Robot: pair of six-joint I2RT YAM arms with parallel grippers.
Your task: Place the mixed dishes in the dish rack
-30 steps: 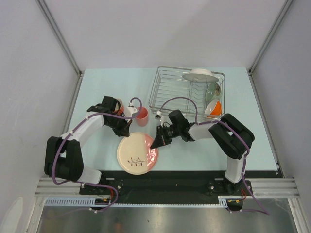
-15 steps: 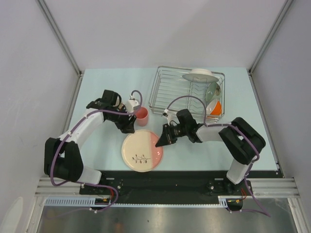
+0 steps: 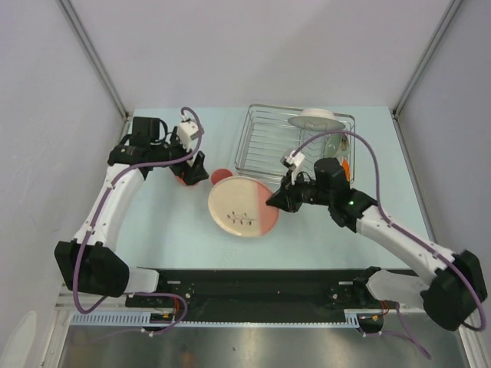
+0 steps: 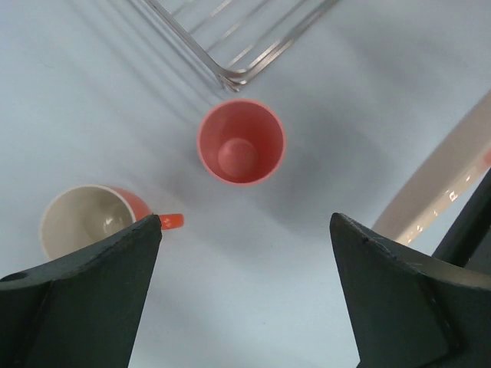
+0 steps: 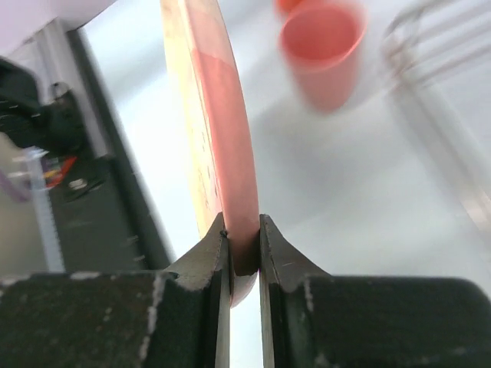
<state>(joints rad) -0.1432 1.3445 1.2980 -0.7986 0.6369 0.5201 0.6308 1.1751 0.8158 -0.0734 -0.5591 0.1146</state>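
My left arm reaches from its near-left base up the left side of the pale blue table (image 3: 153, 230), the wrist bent toward the right. My left gripper (image 4: 245, 222) points slantwise to the right with its jaws spread wide and nothing between them. Just under it stand one orange mug (image 4: 84, 222), upright with a cream inside, and to its right one small pink cup (image 4: 242, 142), also upright; the two stand apart. Next comes the one cream-and-pink plate with leaf sprig (image 3: 242, 209), tilted, its far-left rim overlapping the cup in the overhead view. Whether it clears the table I cannot tell. My right arm stretches from the near-right corner toward the left, and my right gripper (image 5: 244, 238) pinches the plate's pink edge between both fingers. Beyond it at the far right sits the one dish rack (image 3: 257, 146), holding one white plate (image 3: 316, 118) and one green bowl (image 3: 336, 142); one orange bowl also shows in there, partly hidden by my arm.
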